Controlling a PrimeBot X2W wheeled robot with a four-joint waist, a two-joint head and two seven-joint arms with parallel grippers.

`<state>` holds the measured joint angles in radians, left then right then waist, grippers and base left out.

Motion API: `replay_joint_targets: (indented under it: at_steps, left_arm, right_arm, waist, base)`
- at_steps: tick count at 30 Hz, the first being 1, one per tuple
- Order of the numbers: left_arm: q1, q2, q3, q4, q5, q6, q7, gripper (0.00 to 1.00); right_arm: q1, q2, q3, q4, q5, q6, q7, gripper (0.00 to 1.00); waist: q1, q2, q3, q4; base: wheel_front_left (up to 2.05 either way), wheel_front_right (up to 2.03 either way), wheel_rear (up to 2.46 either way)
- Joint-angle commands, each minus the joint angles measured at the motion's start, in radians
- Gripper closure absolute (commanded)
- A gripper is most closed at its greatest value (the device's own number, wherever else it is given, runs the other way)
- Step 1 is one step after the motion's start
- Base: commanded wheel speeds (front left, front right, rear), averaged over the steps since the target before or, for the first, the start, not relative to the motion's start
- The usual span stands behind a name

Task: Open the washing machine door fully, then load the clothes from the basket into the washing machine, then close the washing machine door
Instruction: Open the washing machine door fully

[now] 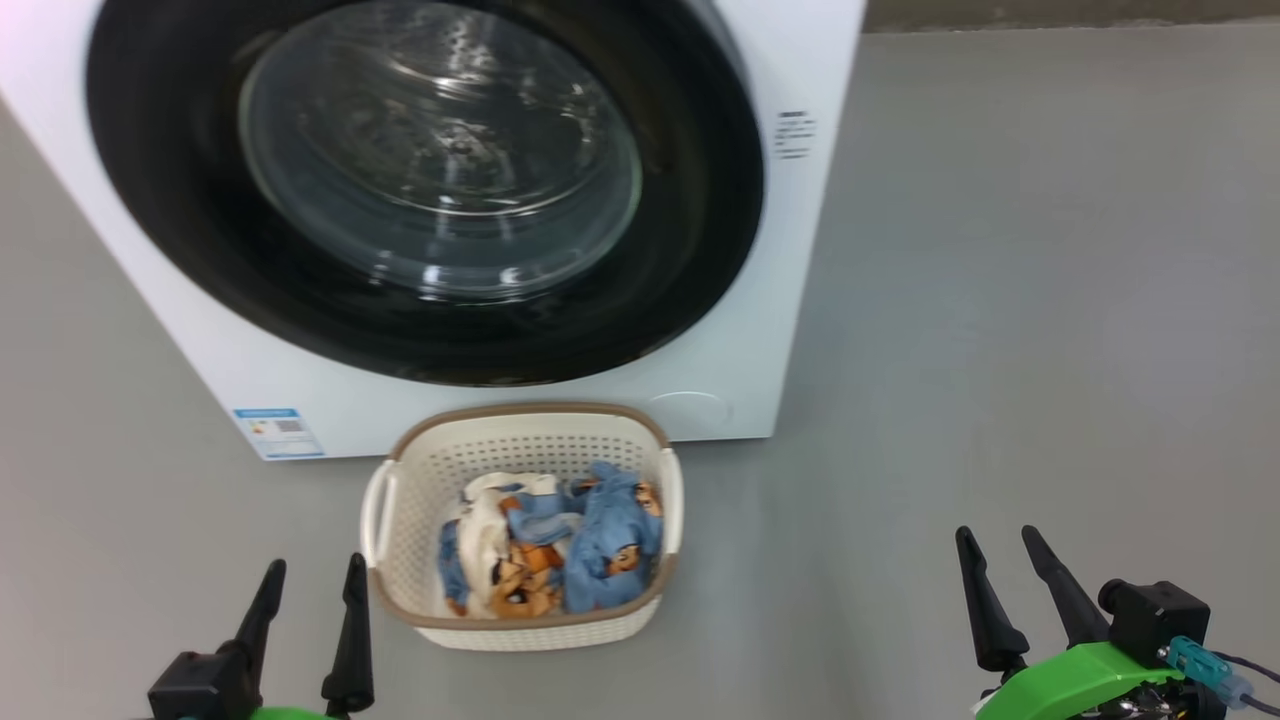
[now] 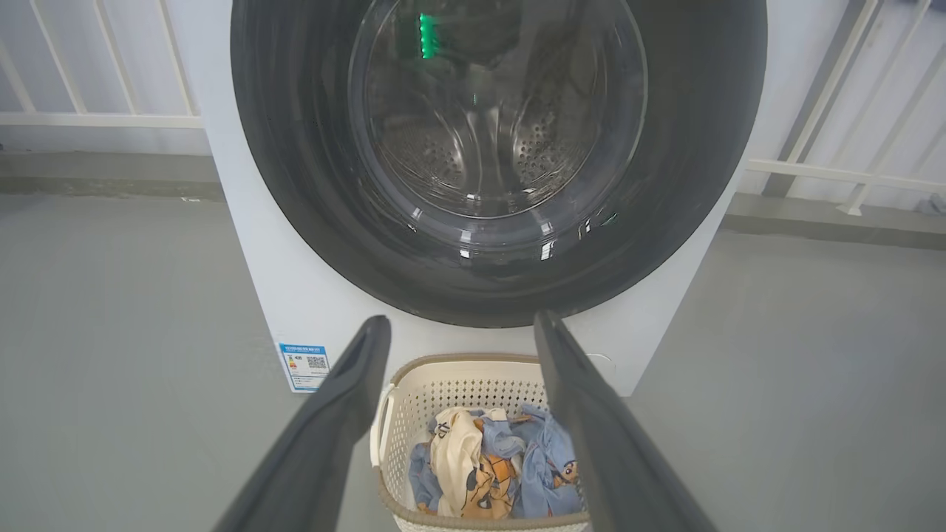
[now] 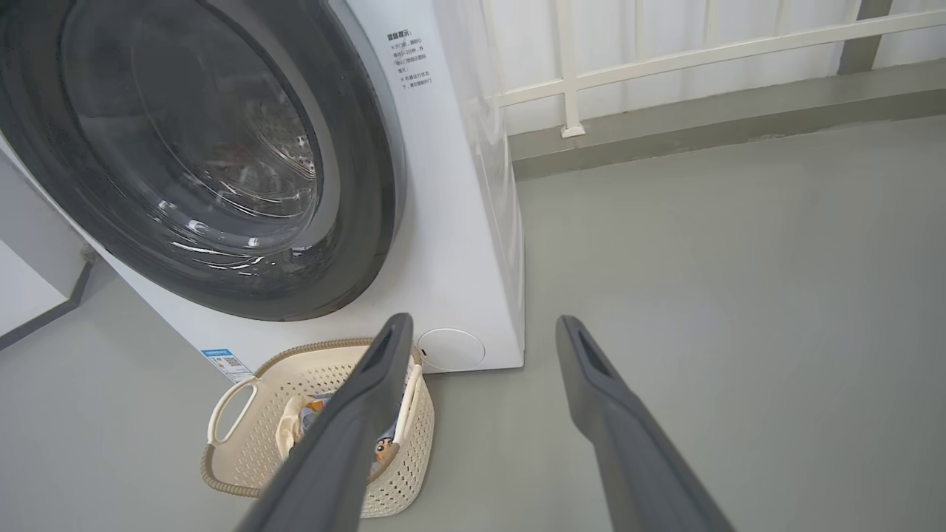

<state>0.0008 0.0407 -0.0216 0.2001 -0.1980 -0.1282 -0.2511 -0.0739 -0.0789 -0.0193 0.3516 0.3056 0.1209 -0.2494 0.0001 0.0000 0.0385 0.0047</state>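
Washing machine door (image 1: pixel 440 170) shut (step 1 pending); basket (image 1: pixel 520 412) w/ clothes (image 1: pixel 560 545) sits on floor (image 1: pixel 1000 300) at washing machine (image 1: pixel 770 300) front edge for short transfer, left gripper (image 1: pixel 312 565) & right gripper (image 1: pixel 995 535) spread, empty.

blue label (image 1: pixel 278 432), washing machine (image 1: pixel 755 360), unreadable print

Glossy black washing machine door (image 1: pixel 420 190) with clear glass; perforated cream plastic basket (image 1: pixel 420 480); soft cloth clothes (image 1: pixel 560 545).

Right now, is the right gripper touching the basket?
Apart. Head view: the open right gripper sits well to the right of the basket, with grey floor between them.
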Motion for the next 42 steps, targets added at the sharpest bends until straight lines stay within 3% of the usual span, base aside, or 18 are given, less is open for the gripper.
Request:
replay_joint_targets:
  at_steps: [1,10,24,26,27,29,42]
  left_arm:
    - [-0.038,0.012,0.031,-0.029,-0.012,-0.003,-0.011,0.00]
    - [-0.037,0.012,0.023,-0.031,-0.038,-0.003,-0.011,0.00]
    - [-0.038,0.010,0.009,-0.027,-0.046,-0.003,-0.011,0.00]
    - [-0.037,0.010,0.005,-0.028,-0.048,-0.003,-0.011,0.00]
    - [-0.037,0.010,0.005,-0.028,-0.048,-0.003,-0.011,0.00]
    - [-0.035,0.010,0.001,-0.030,-0.050,-0.003,-0.011,0.00]
    - [-0.053,0.010,-0.039,-0.029,-0.090,-0.003,-0.011,0.00]
  right_arm:
    - [-0.038,-0.005,0.024,-0.026,-0.012,0.010,-0.012,0.00]
    - [-0.041,-0.008,0.029,-0.024,-0.010,0.010,-0.012,0.00]
    - [-0.049,-0.005,0.025,-0.022,0.011,0.010,-0.012,0.00]
    - [-0.055,-0.003,0.032,-0.020,0.026,0.010,-0.012,0.52]
    - [-0.055,-0.003,0.032,-0.020,0.026,0.010,-0.012,0.52]
    - [-0.065,-0.001,0.038,-0.019,0.056,0.010,-0.012,1.00]
    - [-0.244,-0.023,0.101,0.019,0.387,0.010,-0.012,1.00]
  waist:
    - [0.0000,0.0000,0.000,0.000]
    - [0.0000,0.0000,0.007,0.002]
    - [-0.0001,0.0000,0.014,0.019]
    - [-0.0001,0.0000,0.016,0.023]
    - [-0.0001,0.0000,0.016,0.023]
    - [-0.0001,0.0000,0.018,0.026]
    - [-0.0001,0.0000,0.046,0.052]
  base:
    - [1.04,1.04,-2.07]
    - [0.64,0.64,-1.29]
    - [0.04,0.04,-0.07]
    - [0.00,0.00,0.00]
    - [0.00,0.00,0.00]
    - [0.00,0.00,0.00]
    - [0.00,0.00,0.00]
